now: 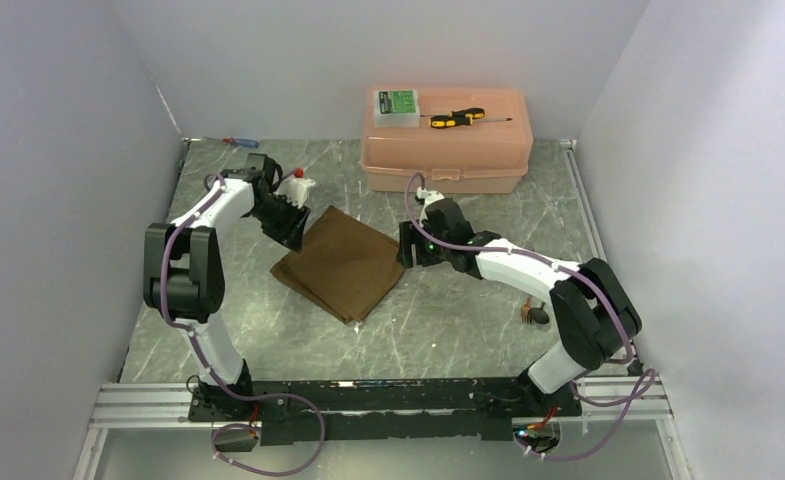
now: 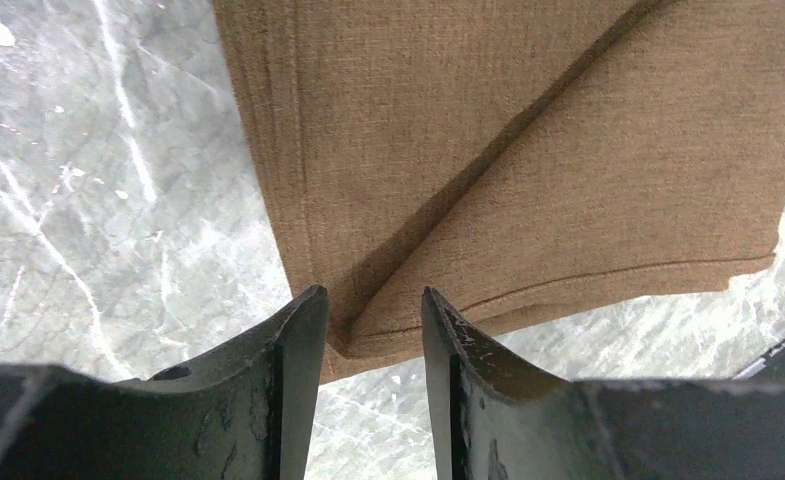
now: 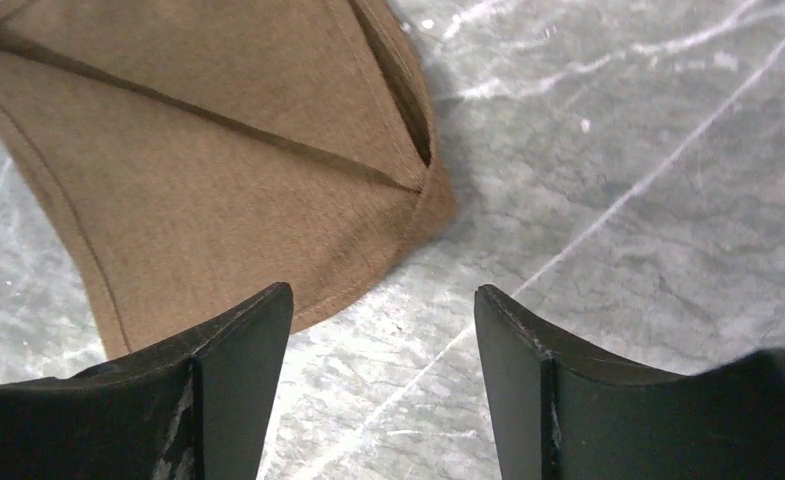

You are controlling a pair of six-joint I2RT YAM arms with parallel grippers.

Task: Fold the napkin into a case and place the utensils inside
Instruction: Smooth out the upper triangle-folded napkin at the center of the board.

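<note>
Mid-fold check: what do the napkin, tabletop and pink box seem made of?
The napkin looks like woven cloth, matte brown, with visible weave and stitched hems. The tabletop looks like grey marble or marble-print laminate, white-veined with some sheen; I cannot tell which. The box appears to be moulded plastic, smooth pink.

A folded brown napkin (image 1: pixel 340 262) is lying mid-frame on the marble tabletop (image 1: pixel 448 320), the left arm (image 1: pixel 213 210) reaching to its upper-left edge, the right arm (image 1: pixel 513 262) to its right corner; a pink box (image 1: pixel 448 155) is sitting upper centre.
</note>
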